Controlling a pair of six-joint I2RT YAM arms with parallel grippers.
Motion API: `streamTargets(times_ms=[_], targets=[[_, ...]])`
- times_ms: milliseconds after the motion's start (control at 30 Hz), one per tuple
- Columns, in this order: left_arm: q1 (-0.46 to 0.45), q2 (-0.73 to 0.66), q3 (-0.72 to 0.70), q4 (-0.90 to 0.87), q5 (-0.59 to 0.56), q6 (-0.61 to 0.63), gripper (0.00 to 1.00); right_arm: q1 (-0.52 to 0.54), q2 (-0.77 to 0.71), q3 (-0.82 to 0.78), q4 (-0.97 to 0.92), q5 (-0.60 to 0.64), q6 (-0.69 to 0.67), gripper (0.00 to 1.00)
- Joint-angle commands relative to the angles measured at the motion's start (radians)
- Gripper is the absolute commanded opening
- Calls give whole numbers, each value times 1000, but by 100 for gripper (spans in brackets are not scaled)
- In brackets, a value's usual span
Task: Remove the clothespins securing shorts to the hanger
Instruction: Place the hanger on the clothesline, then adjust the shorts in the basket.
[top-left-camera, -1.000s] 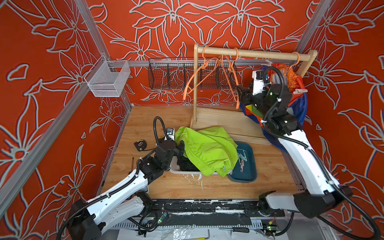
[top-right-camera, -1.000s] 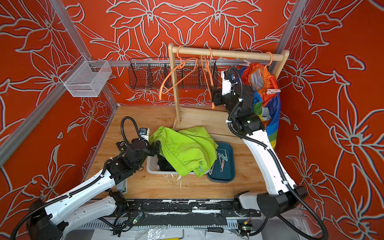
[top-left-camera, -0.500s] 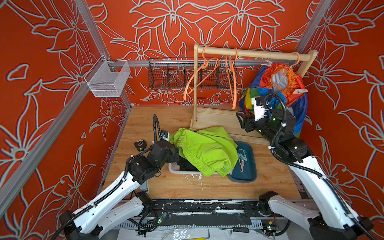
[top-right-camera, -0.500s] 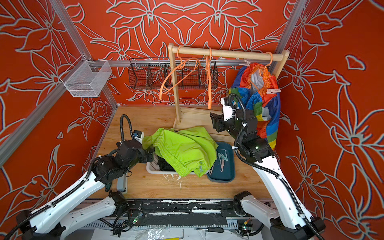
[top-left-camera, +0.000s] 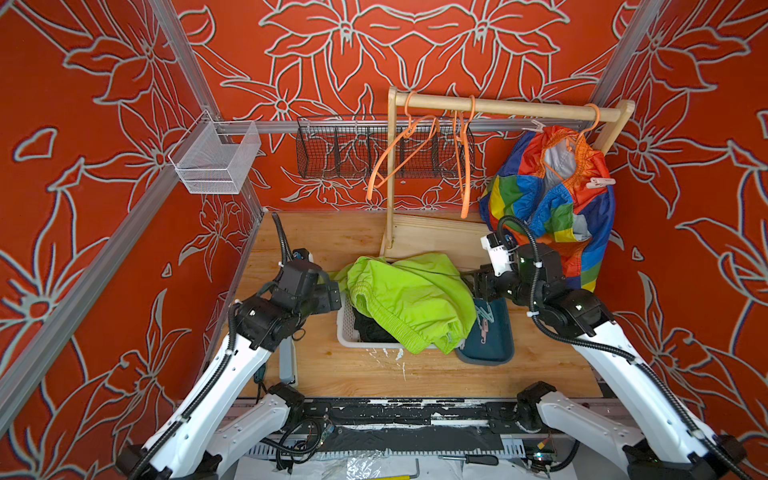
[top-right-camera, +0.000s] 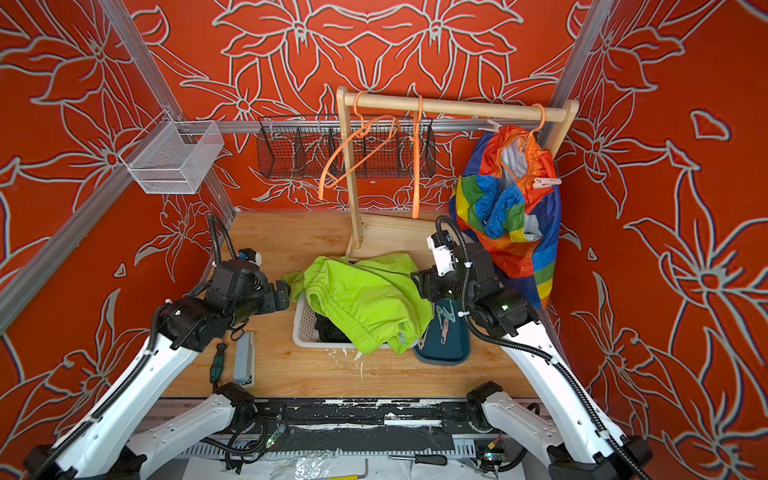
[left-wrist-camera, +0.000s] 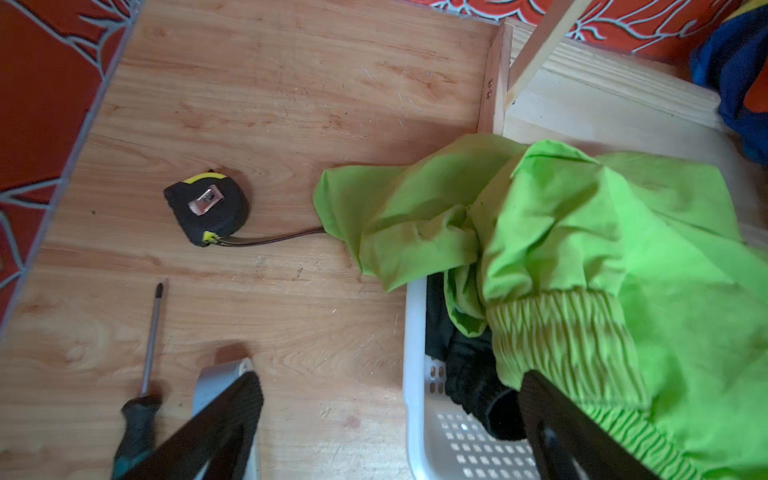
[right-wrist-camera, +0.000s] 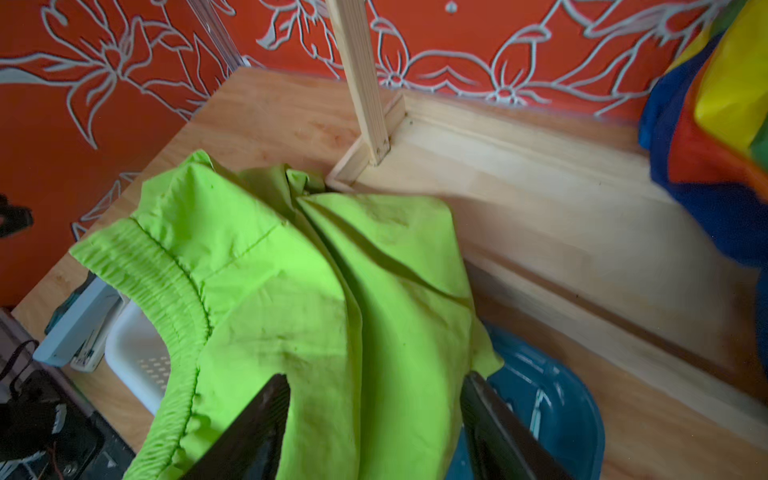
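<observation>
The rainbow shorts (top-left-camera: 544, 203) hang from an orange hanger (top-left-camera: 592, 124) at the right end of the wooden rail, and a pale pink clothespin (top-left-camera: 598, 181) (top-right-camera: 546, 181) is clipped on their waistband. Lime green shorts (top-left-camera: 407, 299) lie over a white basket (top-left-camera: 345, 332), with black shorts (left-wrist-camera: 469, 374) under them. Loose clothespins (top-left-camera: 483, 322) lie in a teal tray (top-left-camera: 494, 349). My left gripper (left-wrist-camera: 388, 380) is open at the basket's left rim. My right gripper (right-wrist-camera: 374, 380) is open and empty, well above the green shorts' right edge beside the tray.
Two bare orange hangers (top-left-camera: 399, 158) hang on the rail. A wooden rack base (top-left-camera: 432, 237) stands behind the basket. A tape measure (left-wrist-camera: 208, 212), a screwdriver (left-wrist-camera: 145, 374) and a grey tool (top-right-camera: 244, 357) lie left of the basket. Wire baskets (top-left-camera: 216, 162) are fixed on the back wall.
My right arm has come down from the rainbow shorts at the rail to well above the tray and green shorts. My left arm has drawn back slightly to the left.
</observation>
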Motion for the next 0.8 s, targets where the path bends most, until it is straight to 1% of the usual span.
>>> streamTargets(times_ms=[0, 67, 133, 267, 367, 433, 567, 700, 767], targets=[[94, 91, -59, 182, 222, 5, 97, 4, -42, -51, -48, -44, 79, 69], [153, 126, -104, 275, 314, -15, 97, 4, -62, -95, -36, -59, 110, 69], [197, 156, -141, 364, 379, -34, 97, 4, -77, -135, -32, -72, 139, 69], [241, 217, -166, 488, 436, -49, 97, 4, -124, -231, -14, -80, 197, 70], [253, 250, -162, 567, 477, -61, 97, -1, -151, -264, -15, -79, 229, 71], [255, 274, -150, 605, 512, -65, 97, -5, -157, -284, 1, -99, 256, 71], [256, 326, -127, 650, 575, -81, 97, -8, -156, -357, 89, -120, 312, 72], [255, 342, -123, 682, 612, -96, 97, -15, -137, -384, 130, -98, 326, 72], [254, 333, -109, 672, 604, -84, 97, -17, -136, -385, 126, -69, 321, 72]])
